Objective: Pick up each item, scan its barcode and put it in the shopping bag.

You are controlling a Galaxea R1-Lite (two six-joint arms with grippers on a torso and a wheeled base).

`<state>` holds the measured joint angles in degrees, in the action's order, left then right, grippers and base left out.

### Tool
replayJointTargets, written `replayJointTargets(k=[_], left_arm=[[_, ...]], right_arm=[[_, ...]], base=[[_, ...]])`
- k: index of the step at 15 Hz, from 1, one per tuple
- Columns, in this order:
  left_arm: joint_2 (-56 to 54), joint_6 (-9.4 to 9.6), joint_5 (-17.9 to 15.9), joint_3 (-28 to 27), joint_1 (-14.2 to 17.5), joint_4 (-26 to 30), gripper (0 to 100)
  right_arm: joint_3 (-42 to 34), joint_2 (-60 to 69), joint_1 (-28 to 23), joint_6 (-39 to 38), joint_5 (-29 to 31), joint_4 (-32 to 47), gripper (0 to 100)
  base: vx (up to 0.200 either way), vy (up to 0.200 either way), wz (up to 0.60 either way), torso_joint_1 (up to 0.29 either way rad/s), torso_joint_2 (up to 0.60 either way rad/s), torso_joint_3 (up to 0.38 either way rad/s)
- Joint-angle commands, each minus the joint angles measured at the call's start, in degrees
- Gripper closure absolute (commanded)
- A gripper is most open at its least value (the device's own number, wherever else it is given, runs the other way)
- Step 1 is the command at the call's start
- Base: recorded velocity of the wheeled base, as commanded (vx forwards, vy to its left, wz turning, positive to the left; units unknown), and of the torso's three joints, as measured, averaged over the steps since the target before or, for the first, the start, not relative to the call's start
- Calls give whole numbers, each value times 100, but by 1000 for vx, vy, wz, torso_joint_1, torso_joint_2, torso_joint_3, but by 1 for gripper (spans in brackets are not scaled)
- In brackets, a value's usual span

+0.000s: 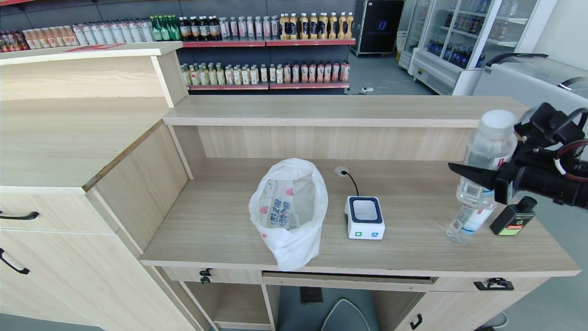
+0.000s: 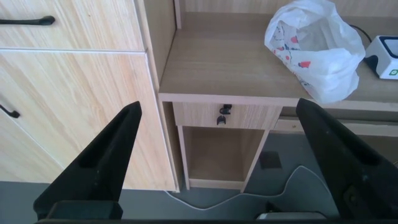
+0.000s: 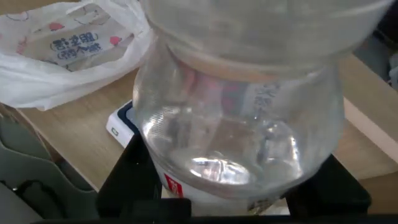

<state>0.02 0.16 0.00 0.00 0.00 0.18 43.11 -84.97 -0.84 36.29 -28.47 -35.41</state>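
Water bottle [image 1: 489, 142], clear: was held tilted near the surface's [image 1: 413, 257] right edge, right pincer [image 1: 480, 179] clamped on it, left pincer [image 2: 217, 104] gaping empty; scanning apparently pending, requiring its barcode carried over the scanner [image 1: 364, 217].

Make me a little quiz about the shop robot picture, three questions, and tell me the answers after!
1. True or false: the bag lies flat and shut.
2. Pick one. What is in the jaws of the right gripper? A) a can, B) a clear bottle, C) a banana.
3. Fill the gap: the scanner stands between the bag and the ___.

Key: 1 false, it stands open. 2 B. 3 bottle.
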Motion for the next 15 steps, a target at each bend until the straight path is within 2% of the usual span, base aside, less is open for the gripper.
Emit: replayJointTargets(k=[1, 4, 10, 13, 15], left_arm=[[-2, 2, 0, 0, 0, -1, 0], [-2, 2, 0, 0, 0, -1, 0], [-2, 2, 0, 0, 0, -1, 0], [-2, -7, 0, 0, 0, -1, 0], [-2, 2, 0, 0, 0, -1, 0]], right_arm=[[-22, -178, -83, 405, -1, -317, 100], [-57, -283, -153, 959, -28, -677, 100], [-92, -1074, 14, 1433, -133, -1987, 100], [-74, -1707, -48, 1987, -695, -2374, 100], [-109, -2384, -180, 2602, -1179, -3042, 100]], base=[[0, 0, 0, 0, 0, 0], [0, 0, 0, 0, 0, 0], [0, 0, 600, 2, 5, 5], [0, 0, 600, -1, 2, 2], [0, 0, 0, 0, 0, 0]])
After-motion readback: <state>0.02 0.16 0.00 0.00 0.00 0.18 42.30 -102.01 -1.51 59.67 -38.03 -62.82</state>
